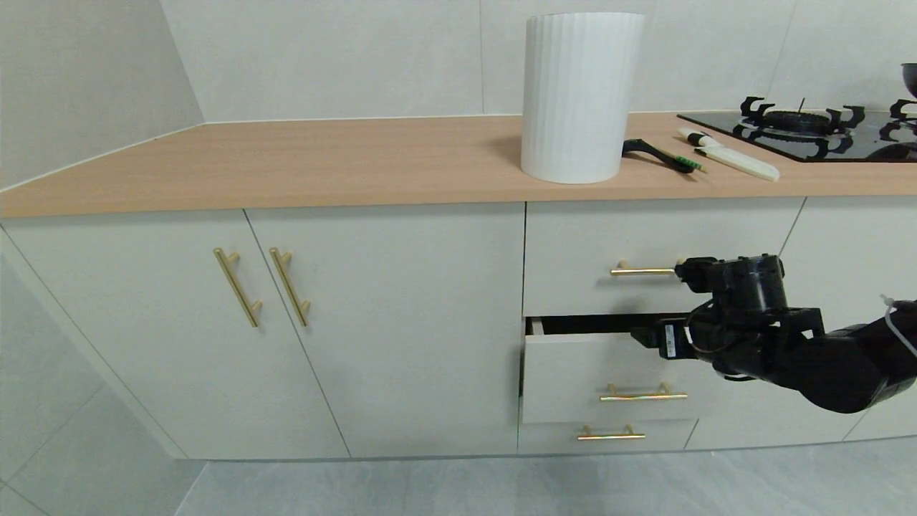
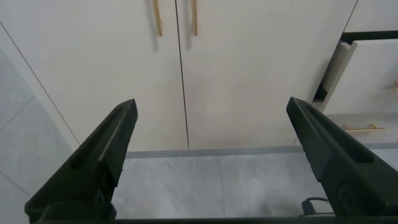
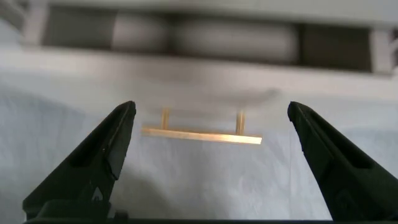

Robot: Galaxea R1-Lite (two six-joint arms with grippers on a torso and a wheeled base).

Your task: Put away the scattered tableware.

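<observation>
Pale tiled walls back a wooden bench (image 1: 322, 161) that runs over cream cupboards with brass handles. The right gripper (image 3: 211, 107) hangs in front of the drawer stack, its fingers spread wide and holding nothing. Straight ahead of it is the partly pulled-out drawer (image 1: 594, 373), whose brass handle (image 3: 202, 134) sits framed between the two fingers without touching either; the dark gap of the opening lies just beyond that handle.

Higher than this gripper and well apart from it, the tableware lies on the bench: a black-handled utensil (image 1: 659, 154) and a white utensil (image 1: 731, 156) near each other. A ribbed white container (image 1: 577, 97) stands upright just beside the black-handled one, and a black hob (image 1: 809, 129) is near the white one.

The left gripper (image 2: 211, 102) is also wide open and empty, low over the grey floor (image 2: 205, 180), facing the closed cupboard doors (image 2: 249, 74).
</observation>
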